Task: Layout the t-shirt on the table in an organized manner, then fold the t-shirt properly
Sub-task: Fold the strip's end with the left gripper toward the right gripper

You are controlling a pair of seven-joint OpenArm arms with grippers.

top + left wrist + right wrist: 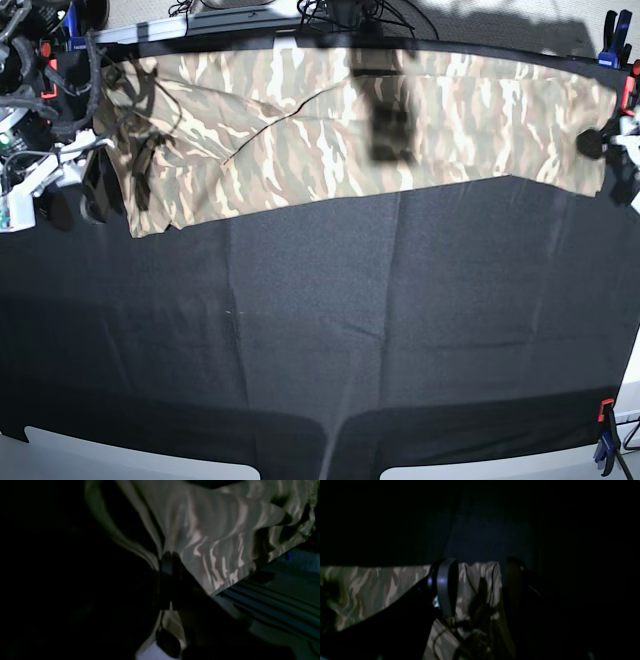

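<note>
Soft, limp camouflage-patterned fabric t-shirt (330, 120) stretched across black-clothed table (320, 330); light, slack-prone. Left gripper (168, 566) clamped on hem; right gripper (480, 585) holds bunched edge between part-spread jaws. Edges judged best holds.

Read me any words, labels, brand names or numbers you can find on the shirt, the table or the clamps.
None can be read.
The t-shirt shows only camouflage pattern, no print or tag.
The table cloth is plain black.
The clamps are too small to show any marking.
Both wrist views are too dark to show any text.
</note>
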